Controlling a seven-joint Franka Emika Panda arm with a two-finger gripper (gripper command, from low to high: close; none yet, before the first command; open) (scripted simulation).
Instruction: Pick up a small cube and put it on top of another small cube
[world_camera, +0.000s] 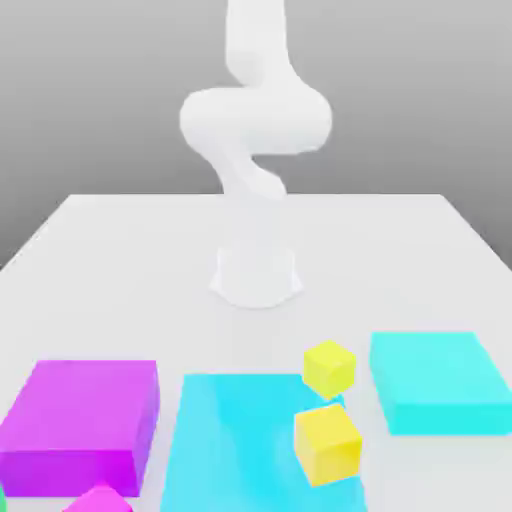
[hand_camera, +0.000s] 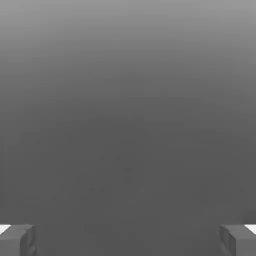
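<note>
Two small yellow cubes lie near the front of the white table. One yellow cube (world_camera: 329, 367) rests at the far edge of a flat cyan slab (world_camera: 240, 440). The other yellow cube (world_camera: 327, 444) sits on that slab, closer to the front and a little apart from the first. In the hand view my gripper (hand_camera: 128, 240) is open, its grey fingertips (hand_camera: 17, 239) standing wide apart with nothing between them and only plain grey background beyond. The white arm (world_camera: 255, 125) rises from its base (world_camera: 256, 272) and leaves the exterior view at the top.
A thick magenta block (world_camera: 85, 418) lies at the exterior view's left and a thick cyan block (world_camera: 435, 382) at its right. The corner of a small magenta piece (world_camera: 100, 500) pokes in at the front edge. Bare white table (world_camera: 120, 260) surrounds the base.
</note>
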